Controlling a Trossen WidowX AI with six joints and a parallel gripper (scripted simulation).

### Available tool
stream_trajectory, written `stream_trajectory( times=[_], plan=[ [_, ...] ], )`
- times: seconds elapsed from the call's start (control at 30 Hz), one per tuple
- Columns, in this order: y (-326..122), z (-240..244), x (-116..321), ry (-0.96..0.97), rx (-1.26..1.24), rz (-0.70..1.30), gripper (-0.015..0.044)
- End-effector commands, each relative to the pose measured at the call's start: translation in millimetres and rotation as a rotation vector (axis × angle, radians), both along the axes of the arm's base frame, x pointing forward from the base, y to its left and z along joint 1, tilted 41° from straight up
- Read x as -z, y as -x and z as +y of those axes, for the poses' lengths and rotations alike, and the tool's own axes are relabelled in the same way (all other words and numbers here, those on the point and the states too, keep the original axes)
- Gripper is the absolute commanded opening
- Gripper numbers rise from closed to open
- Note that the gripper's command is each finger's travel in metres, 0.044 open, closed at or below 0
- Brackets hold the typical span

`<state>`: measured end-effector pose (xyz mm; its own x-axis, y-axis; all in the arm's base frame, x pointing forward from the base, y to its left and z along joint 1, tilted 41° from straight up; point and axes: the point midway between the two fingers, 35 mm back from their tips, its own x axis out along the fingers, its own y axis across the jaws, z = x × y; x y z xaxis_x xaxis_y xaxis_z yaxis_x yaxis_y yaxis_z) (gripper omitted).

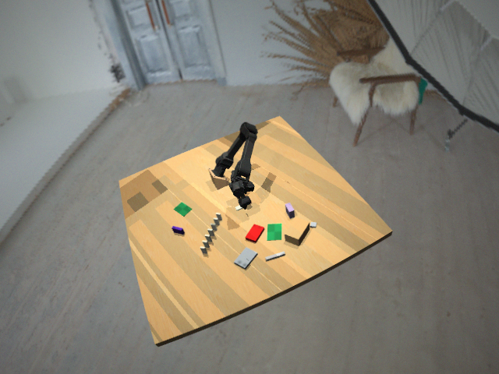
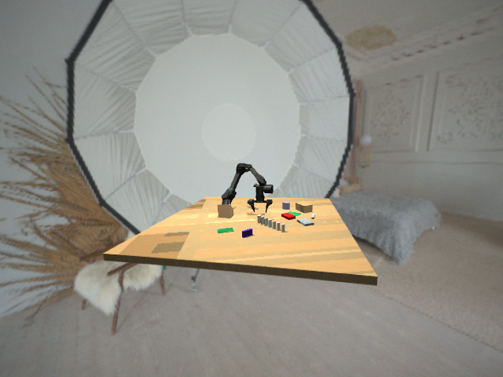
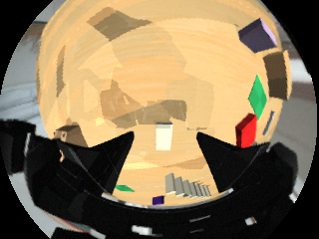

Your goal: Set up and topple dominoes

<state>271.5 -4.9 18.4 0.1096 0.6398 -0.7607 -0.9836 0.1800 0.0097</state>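
With the row of seven standing dominoes (image 1: 210, 232) (image 2: 269, 222) (image 3: 185, 188) taken as reference, the gripper (image 1: 244, 203) (image 2: 260, 211) (image 3: 166, 134) points down near the row's arm-side end, offset toward the red block's flank. Jaws: released, spread wide, nothing grasped.

Loose white domino (image 1: 238, 208) (image 3: 164, 136): on the table (image 1: 181, 281) (image 2: 284, 251) (image 3: 75, 55), beyond the row's arm-side end, not placed in line; it appears between the fingertips in the wrist view, but is not gripped. All seven row dominoes are upright and spaced apart.

On one flank of the row: red block (image 1: 254, 233) (image 2: 288, 215) (image 3: 246, 130) near; green square (image 1: 274, 231) (image 2: 294, 213) (image 3: 257, 98) farther out; brown block (image 1: 297, 233) (image 2: 303, 207) (image 3: 276, 75) beyond that. A small white block (image 1: 313, 224) lies well apart from the row, just beside the brown block.

On the opposite flank: dark purple block (image 1: 177, 230) (image 2: 247, 232) (image 3: 158, 200) and green patch (image 1: 182, 209) (image 2: 225, 230) (image 3: 125, 188), both clear of the row.
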Motion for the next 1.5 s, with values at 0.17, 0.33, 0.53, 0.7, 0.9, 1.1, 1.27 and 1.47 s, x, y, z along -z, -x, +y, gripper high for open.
stream_trajectory(
  times=[0.17, 0.33, 0.53, 0.7, 0.9, 1.1, 1.27, 1.47],
  plan=[
    [0, 11, 10, -0.007, 0.006, 0.003, 0.0440],
    [-1, 16, 16, -0.007, 0.006, 0.003, 0.0440],
    [-1, 19, 19, -0.007, 0.006, 0.003, 0.0440],
    [-1, 19, 19, -0.007, 0.006, 0.003, 0.0361],
    [-1, 19, 19, -0.007, 0.006, 0.003, 0.0204],
    [-1, 19, 19, -0.007, 0.006, 0.003, 0.0107],
    [-1, 19, 19, -0.007, 0.006, 0.003, 0.0107],
    [1, 2, -2, -0.006, 0.006, 0.003, 0.0107]
  ],
)
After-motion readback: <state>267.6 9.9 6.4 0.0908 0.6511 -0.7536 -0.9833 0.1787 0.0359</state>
